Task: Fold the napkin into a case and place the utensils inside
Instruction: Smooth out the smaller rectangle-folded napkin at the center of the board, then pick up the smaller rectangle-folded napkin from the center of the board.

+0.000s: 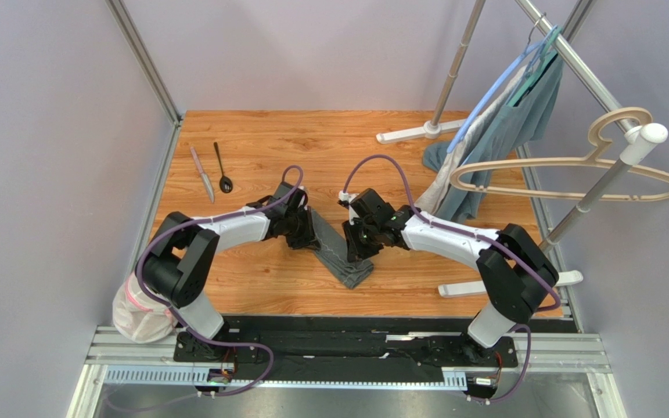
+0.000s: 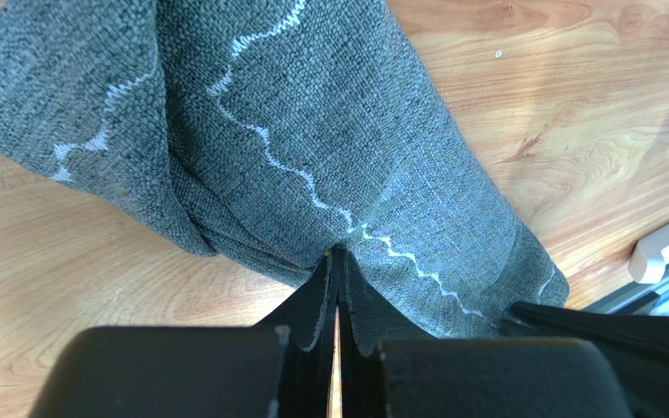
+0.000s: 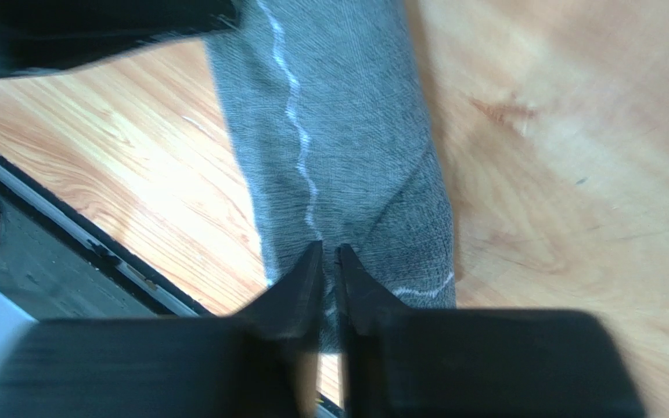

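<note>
Above the black base plate (image 1: 347, 347), the left arm (image 1: 233, 228) and right arm (image 1: 447, 235) are clad in white shells between black joints; purple cables (image 1: 390, 161) are attached.

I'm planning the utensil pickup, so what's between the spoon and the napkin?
In the top view, the left gripper sits between the spoon and the napkin, pinching its edge; the rest is bare table.

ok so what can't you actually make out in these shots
- top view: the arms cover both jaws and part of the napkin, so its folds can't be counted
- right wrist view: blurred, so whether the right jaws pinch the napkin or only touch it is unclear
- left wrist view: the napkin's far end is cut off by the top edge
- top view: knife and spoon too small for detail
</note>
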Controlling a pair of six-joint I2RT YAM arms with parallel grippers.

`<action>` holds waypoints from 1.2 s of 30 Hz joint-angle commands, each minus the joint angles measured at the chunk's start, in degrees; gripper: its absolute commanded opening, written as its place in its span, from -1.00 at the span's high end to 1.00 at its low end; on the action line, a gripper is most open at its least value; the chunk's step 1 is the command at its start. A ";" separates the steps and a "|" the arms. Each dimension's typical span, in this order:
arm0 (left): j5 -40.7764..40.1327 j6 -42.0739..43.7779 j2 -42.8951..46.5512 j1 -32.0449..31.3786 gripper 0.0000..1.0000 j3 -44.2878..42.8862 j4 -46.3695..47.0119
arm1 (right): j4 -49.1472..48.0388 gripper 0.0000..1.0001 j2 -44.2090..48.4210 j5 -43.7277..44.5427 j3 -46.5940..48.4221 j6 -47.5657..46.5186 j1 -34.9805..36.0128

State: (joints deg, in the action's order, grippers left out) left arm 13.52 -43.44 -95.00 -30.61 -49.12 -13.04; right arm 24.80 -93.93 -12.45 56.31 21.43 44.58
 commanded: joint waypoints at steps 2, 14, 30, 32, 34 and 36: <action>-1.04 2.22 -1.59 0.99 0.95 -0.01 -0.07 | 2.89 0.34 2.79 5.42 6.26 -11.30 3.41; 8.71 -0.59 -4.14 4.77 0.96 2.80 7.67 | -5.45 -0.18 -4.59 6.81 7.32 -24.24 9.82; 14.25 -3.32 -3.18 7.84 0.98 4.82 11.37 | -13.28 -0.14 -14.61 31.07 1.43 -23.11 17.39; 14.69 -3.58 -1.86 9.16 0.98 5.27 11.37 | -15.30 -0.01 -15.66 31.34 -0.32 -22.14 17.47; 15.31 -3.67 -0.46 10.21 0.97 5.35 10.23 | -15.92 0.29 -15.93 31.26 -0.68 -21.78 17.56; 16.10 -3.93 1.04 11.80 0.97 5.79 9.96 | -16.09 0.46 -15.76 31.08 -0.59 -19.96 17.39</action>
State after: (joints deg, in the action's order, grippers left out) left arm 29.74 -47.22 -97.86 -21.56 -44.49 -2.04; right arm 5.63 -105.43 15.73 59.09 -1.08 62.43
